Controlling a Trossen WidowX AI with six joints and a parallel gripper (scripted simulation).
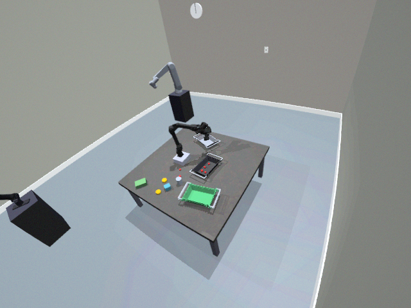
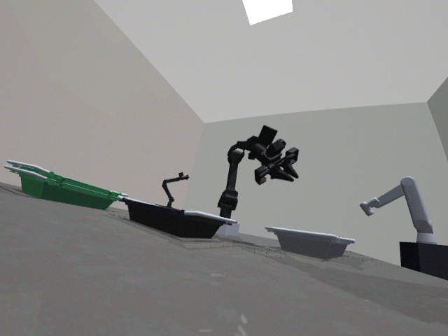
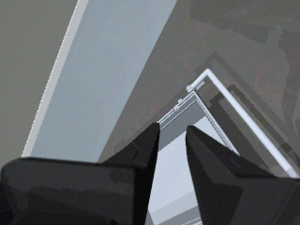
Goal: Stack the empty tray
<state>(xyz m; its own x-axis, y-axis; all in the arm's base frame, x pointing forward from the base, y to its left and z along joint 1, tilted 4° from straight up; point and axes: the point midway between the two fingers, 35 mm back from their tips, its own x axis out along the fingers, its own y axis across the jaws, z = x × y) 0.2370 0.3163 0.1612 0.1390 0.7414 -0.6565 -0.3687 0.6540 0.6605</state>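
The black tray [image 1: 199, 162] [image 2: 162, 220] stands mid-table with several small red blocks [image 1: 204, 167] inside. Its wire bars, one at the far end [image 1: 216, 156] and one at the near end [image 1: 198, 174], are swung out. A light grey tray [image 1: 209, 143] [image 2: 307, 243] [image 3: 173, 178] lies empty at the back of the table; a wire bar [image 3: 244, 113] sticks out past its end. A green tray [image 1: 200, 195] [image 2: 72, 195] near the front also looks empty. My gripper [image 1: 206, 138] [image 2: 295, 178] [image 3: 172, 130] hangs above the grey tray, fingers slightly apart, nothing between them.
A green block [image 1: 140, 182], a blue cube [image 1: 167, 187], two yellow discs [image 1: 164, 179] [image 1: 158, 191], a pale cup [image 1: 178, 180] and two red bits [image 1: 180, 169] lie left of the green tray. My arm's white base [image 1: 181, 159] stands left of the black tray. Other arms stand beyond the table.
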